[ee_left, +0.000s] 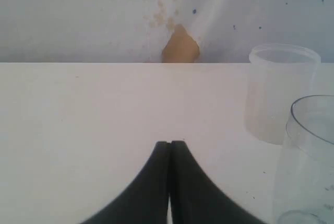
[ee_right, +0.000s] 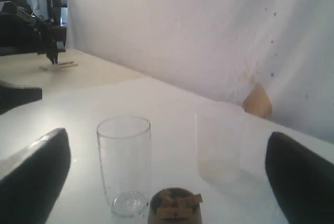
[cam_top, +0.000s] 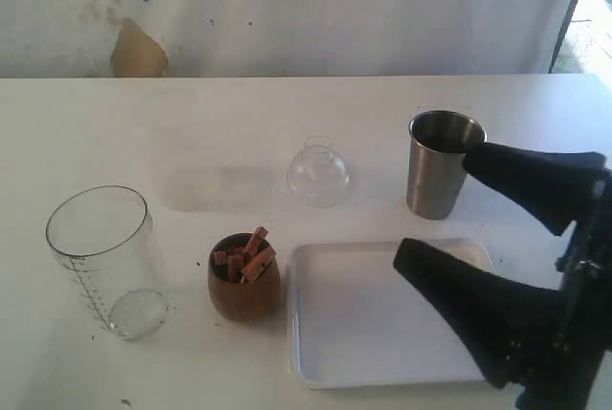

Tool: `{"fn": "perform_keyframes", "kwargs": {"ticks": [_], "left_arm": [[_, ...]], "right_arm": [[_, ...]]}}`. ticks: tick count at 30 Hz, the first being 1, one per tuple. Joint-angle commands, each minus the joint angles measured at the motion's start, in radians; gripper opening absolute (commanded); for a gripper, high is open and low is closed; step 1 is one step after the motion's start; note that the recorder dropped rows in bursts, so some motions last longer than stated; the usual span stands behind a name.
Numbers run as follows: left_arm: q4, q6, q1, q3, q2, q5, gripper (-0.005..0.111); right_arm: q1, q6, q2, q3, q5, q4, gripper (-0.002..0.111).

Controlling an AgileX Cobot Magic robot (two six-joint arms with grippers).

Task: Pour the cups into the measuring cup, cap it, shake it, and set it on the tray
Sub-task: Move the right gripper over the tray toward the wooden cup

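- Right pincer [cam_top: 432, 207] is spread wide with nothing between its fingers. One finger overlaps the steel tumbler [cam_top: 430, 181] at the rim, contact unclear; the other hangs over the tray [cam_top: 330, 334].
- Left pincer [ee_left: 169, 145] is closed tight and empty, over the bare surface [ee_left: 78, 109].
- Measuring cup [cam_top: 98, 257] stands upright and uncapped at the left of the surface.
- Wooden cup [cam_top: 245, 291] stands upright just beside the tray's left rim, with brown sticks [cam_top: 247, 255] inside.
- Clear dome lid [cam_top: 318, 176] sits on the surface behind the wooden cup, apart from it.
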Motion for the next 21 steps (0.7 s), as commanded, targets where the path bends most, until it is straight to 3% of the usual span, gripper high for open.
{"fn": "perform_keyframes", "kwargs": {"ticks": [1, 8, 13, 21], "left_arm": [[0.001, -0.002, -0.001, 0.004, -0.004, -0.002, 0.0], [0.001, -0.002, -0.001, 0.004, -0.004, -0.002, 0.0], [0.001, -0.002, -0.001, 0.004, -0.004, -0.002, 0.0], [0.001, -0.002, -0.001, 0.004, -0.004, -0.002, 0.0]], "right_arm": [[-0.007, -0.03, 0.141, -0.022, -0.025, -0.016, 0.105], [0.049, -0.086, 0.332, -0.072, -0.074, -0.026, 0.105], [0.133, -0.324, 0.468, -0.128, -0.037, -0.025, 0.105], [0.217, -0.347, 0.74, -0.281, -0.022, 0.051, 0.105]]}}
